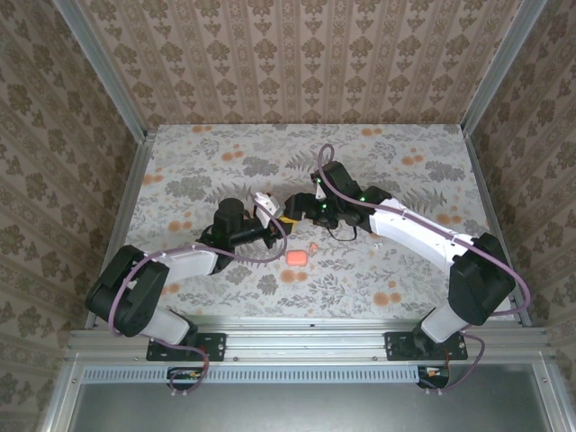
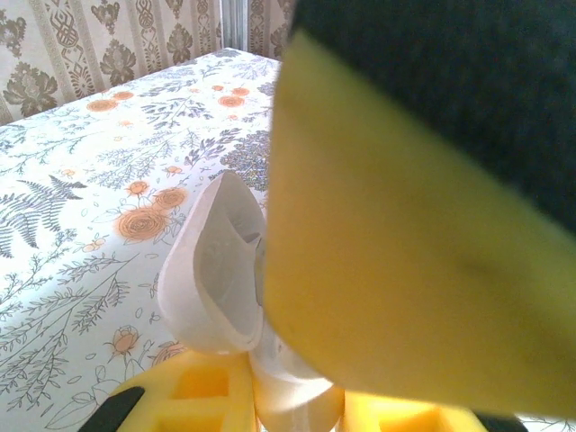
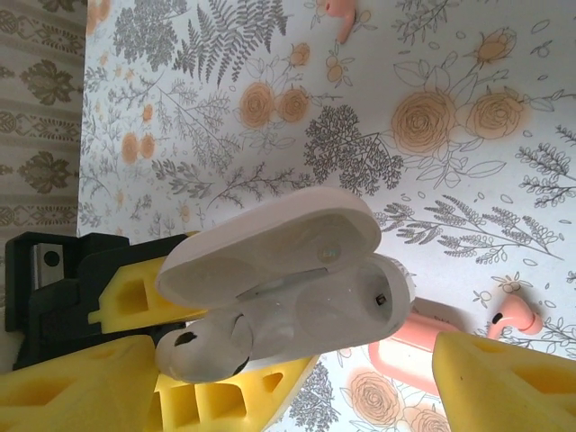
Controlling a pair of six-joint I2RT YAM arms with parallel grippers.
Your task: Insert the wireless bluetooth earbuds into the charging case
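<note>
Two grippers of mine are meeting over the flowered table (image 1: 180, 171). My left gripper (image 2: 292, 400) is clamping tight on the base of the white charging case (image 3: 297, 261), which is standing with its lid swung up. My right gripper (image 3: 288, 382) is hovering just above it, fingers spread wide and gripping nothing. A white earbud (image 3: 202, 349) is poking out of one end of the case, close to one of my right fingers; whether they are touching I cannot tell. A pink case (image 3: 409, 346) is lying on the table just beside, with a coral-pink earbud (image 3: 515, 315) near it and a second coral-pink earbud (image 3: 342, 13) well apart.
</note>
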